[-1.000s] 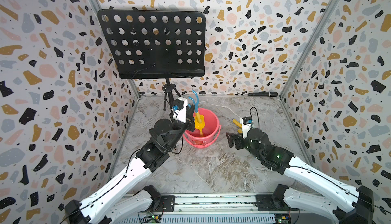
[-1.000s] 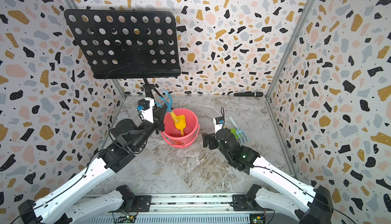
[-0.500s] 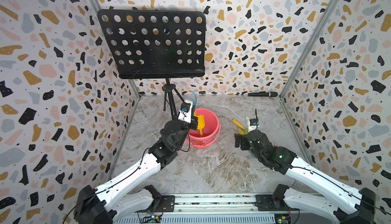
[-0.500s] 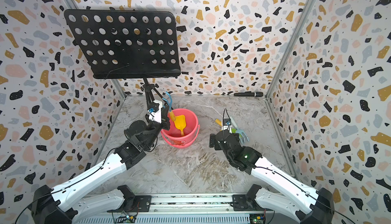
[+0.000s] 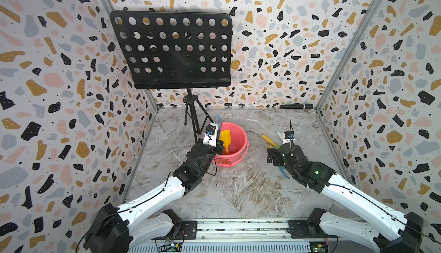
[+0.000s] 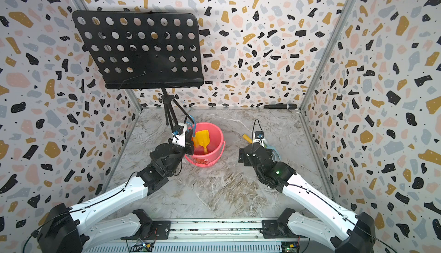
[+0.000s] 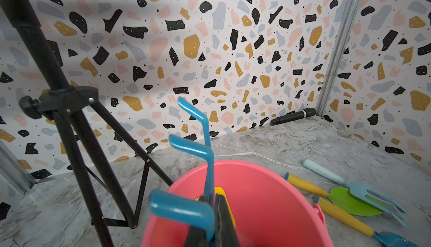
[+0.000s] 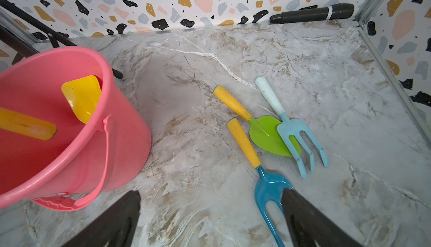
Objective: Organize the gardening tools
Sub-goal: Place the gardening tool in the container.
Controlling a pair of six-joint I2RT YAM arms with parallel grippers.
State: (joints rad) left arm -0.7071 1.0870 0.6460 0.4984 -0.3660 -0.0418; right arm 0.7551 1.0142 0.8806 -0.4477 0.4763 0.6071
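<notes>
Status: mid-drop on tool two.

- Left gripper (image 7: pixel 211 217) is clamped on the blue rake (image 7: pixel 208 164) just below its head, tines up. It's still coming down at the left side of the pink bucket (image 7: pixel 268 171). The right wrist view shows an orange handle hanging inside the rim, which I read as this rake's.
- Yellow shovel (image 8: pixel 81 96) is already in the bucket, blade up and leaning on the wall.
- Three tools are on the floor beside the bucket: green spade (image 8: pixel 265 134), pale-blue rake (image 8: pixel 293 129) lying across the spade's blade, and blue fork (image 8: pixel 268 187) with a yellow handle just beside them.
- Right gripper (image 8: pixel 210 229) is spread wide and holds nothing. One finger overlaps the fork's head in the wrist view, but I can't tell if it's touching.

Next, left: open and let the rake fall in, then back straight out. The music stand tripod (image 7: pixel 77 141) is close beside the bucket.

Next, right: go for the fork first, since it's free of the pile. Grip should go across the handle, not the head. Leave the spade until the pale-blue rake is off it.
</notes>
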